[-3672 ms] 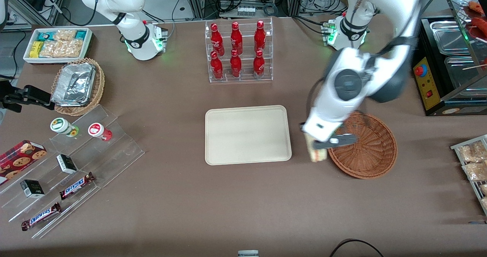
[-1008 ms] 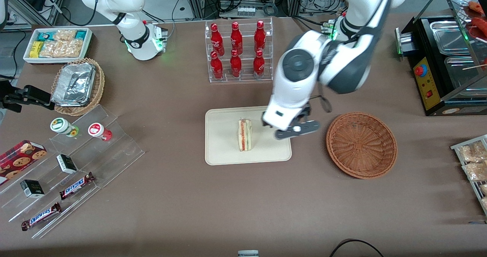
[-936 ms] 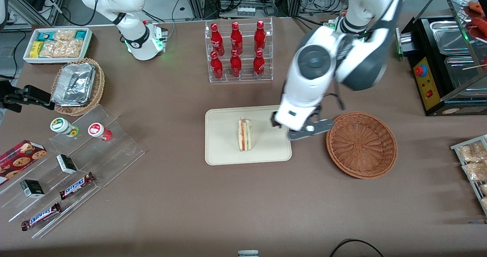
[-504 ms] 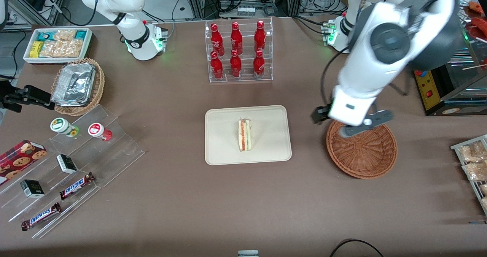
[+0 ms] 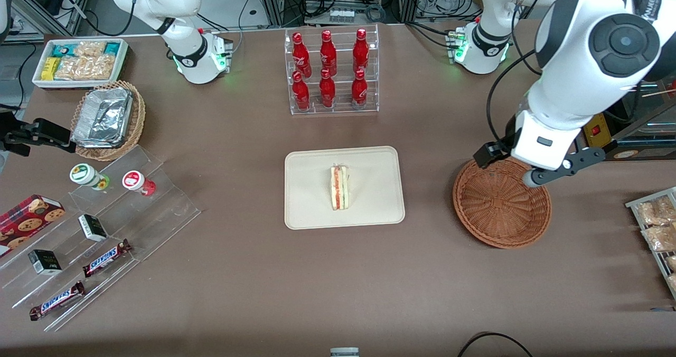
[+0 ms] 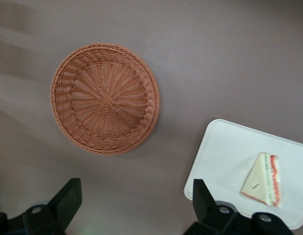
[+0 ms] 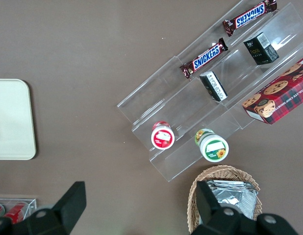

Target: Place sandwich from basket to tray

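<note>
The sandwich (image 5: 339, 187), a pale wedge with red and green stripes, stands on the cream tray (image 5: 311, 209) at the table's middle. It also shows in the left wrist view (image 6: 263, 179) on the tray (image 6: 225, 147). The reddish-brown basket (image 5: 501, 209) sits empty toward the working arm's end; the left wrist view shows the basket (image 6: 105, 100) from above. My left gripper (image 5: 515, 161) hangs high over the basket's rim farther from the front camera, open and empty, its two dark fingers (image 6: 67, 200) wide apart.
A rack of red bottles (image 5: 330, 72) stands farther from the camera than the tray. A black and yellow appliance (image 5: 607, 109) sits beside the working arm. Snack packets on a rack (image 5: 657, 225) lie at the table's edge. Acrylic steps with snacks (image 5: 95, 230) lie toward the parked arm's end.
The sandwich was carried from the basket to the tray and let go. My left gripper then rose and swung away from the tray to above the basket.
</note>
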`<state>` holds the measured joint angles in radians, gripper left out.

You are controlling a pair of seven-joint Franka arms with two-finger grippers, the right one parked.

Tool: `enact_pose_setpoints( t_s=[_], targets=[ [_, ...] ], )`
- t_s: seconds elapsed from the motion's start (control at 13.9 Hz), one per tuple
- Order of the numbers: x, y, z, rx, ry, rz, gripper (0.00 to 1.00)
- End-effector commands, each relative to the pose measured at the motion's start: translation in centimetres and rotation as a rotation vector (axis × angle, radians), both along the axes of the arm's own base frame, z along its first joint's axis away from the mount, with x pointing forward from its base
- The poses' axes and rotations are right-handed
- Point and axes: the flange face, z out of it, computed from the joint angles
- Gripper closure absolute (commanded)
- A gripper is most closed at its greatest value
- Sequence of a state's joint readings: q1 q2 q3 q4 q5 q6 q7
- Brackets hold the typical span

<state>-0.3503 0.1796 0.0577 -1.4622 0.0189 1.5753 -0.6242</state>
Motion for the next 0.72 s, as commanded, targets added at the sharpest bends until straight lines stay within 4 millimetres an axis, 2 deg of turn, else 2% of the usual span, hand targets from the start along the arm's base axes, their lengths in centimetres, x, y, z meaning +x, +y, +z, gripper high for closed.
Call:
enact_pose_setpoints(
  t_s=[0.0,0.07,0.22,0.29,0.43,0.65],
  targets=[
    [-2.1,2.7,1.0,0.006,0.005,-0.042,0.00],
    [-2.3,4.1,1.1,0.005,0.010,-0.057,0.00],
    [-3.1,5.1,1.8,-0.004,0.006,-0.105,0.00],
    [-3.5,6.4,1.8,-0.007,0.012,-0.113,0.00],
    [-5.0,7.9,2.0,-0.021,0.009,-0.147,0.00],
    [-5.5,11.0,2.5,-0.035,0.020,-0.220,0.00]
  ],
)
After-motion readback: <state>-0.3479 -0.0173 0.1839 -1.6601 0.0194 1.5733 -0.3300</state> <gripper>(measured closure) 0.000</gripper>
